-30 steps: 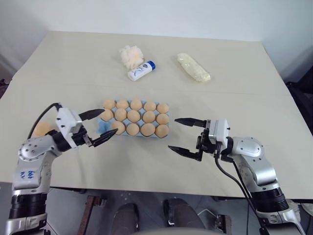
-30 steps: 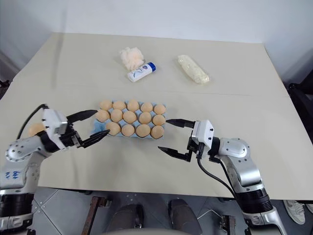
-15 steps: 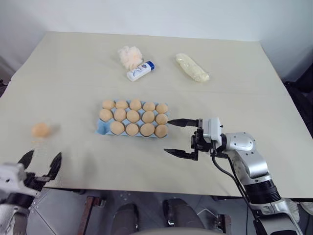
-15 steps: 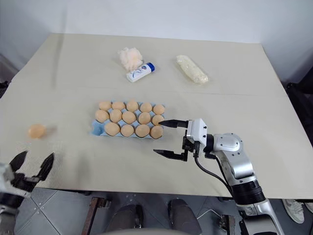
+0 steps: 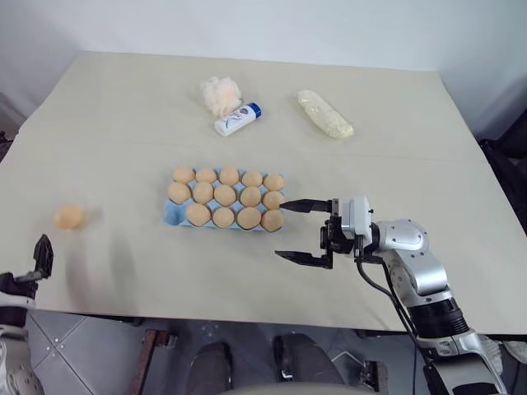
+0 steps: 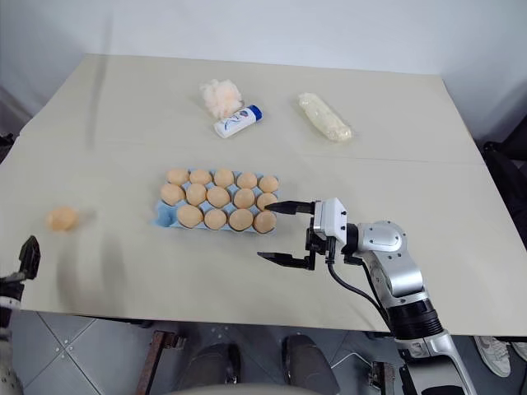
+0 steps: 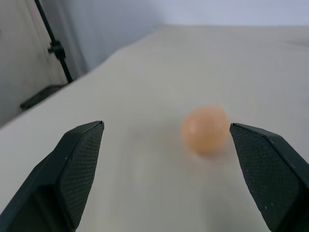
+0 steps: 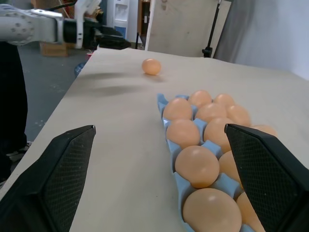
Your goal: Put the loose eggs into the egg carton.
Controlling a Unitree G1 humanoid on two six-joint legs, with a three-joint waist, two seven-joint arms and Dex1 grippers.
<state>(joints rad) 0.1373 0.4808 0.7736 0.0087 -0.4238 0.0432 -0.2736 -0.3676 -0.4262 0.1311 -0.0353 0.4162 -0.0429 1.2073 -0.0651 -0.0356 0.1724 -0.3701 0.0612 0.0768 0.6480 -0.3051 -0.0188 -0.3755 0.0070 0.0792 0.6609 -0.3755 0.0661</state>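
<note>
One loose egg (image 5: pixel 69 216), pale orange-tan, lies alone on the table's left side. The light blue egg carton (image 5: pixel 170 216) sits mid-table and holds several eggs; its front-left cup is bare. My left gripper (image 7: pixel 166 126) is open at the table's front-left corner, low and pointing at the loose egg (image 7: pixel 205 129), which lies a short way ahead of its fingertips. My right gripper (image 5: pixel 282 230) is open and level just right of the carton's front-right corner, pointing left, with nothing between its fingers.
A fluffy cream puff (image 5: pixel 219 95), a white-and-blue tube (image 5: pixel 237 118) and a long pale-yellow packet (image 5: pixel 325 113) lie at the back of the table. The table's front edge runs just below both grippers.
My left arm has swung away from the carton's front-left corner, out to the left and back toward the table's front-left corner. The right gripper and the loose egg have stayed put.
</note>
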